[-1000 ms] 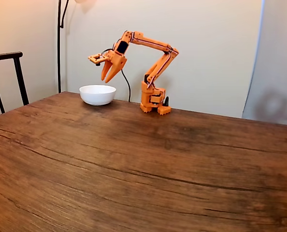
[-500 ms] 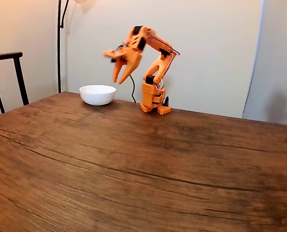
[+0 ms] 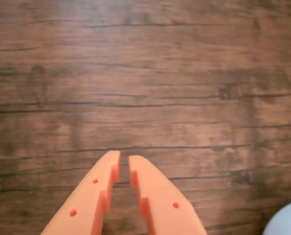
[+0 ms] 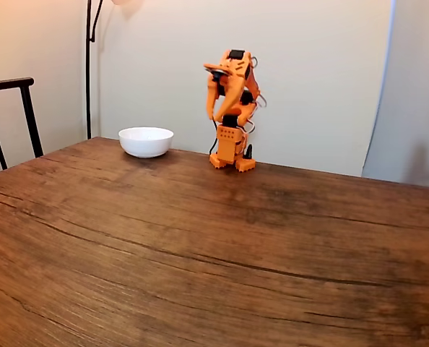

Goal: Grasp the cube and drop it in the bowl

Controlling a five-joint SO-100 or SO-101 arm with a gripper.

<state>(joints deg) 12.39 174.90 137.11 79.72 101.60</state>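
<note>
The white bowl (image 4: 146, 141) stands at the far left of the wooden table (image 4: 200, 246); a pale sliver of its rim (image 3: 288, 219) shows in the wrist view's bottom right corner. The blue cube is out of view, and the bowl's inside cannot be seen. The orange arm is folded upright over its base (image 4: 231, 152), to the right of the bowl. My gripper (image 4: 216, 116) hangs pointing down at a slant, high above the table. In the wrist view my gripper (image 3: 124, 156) has its fingers almost together, with nothing between them, over bare wood.
A dark chair (image 4: 12, 108) stands past the table's left edge. Behind the bowl a black lamp pole (image 4: 89, 65) rises along the wall. A cable runs down behind the arm's base. Bare wood stretches wide in front of the arm.
The arm has swung right, away from above the bowl, and folded back over its base. The gripper now points down at a slant.
</note>
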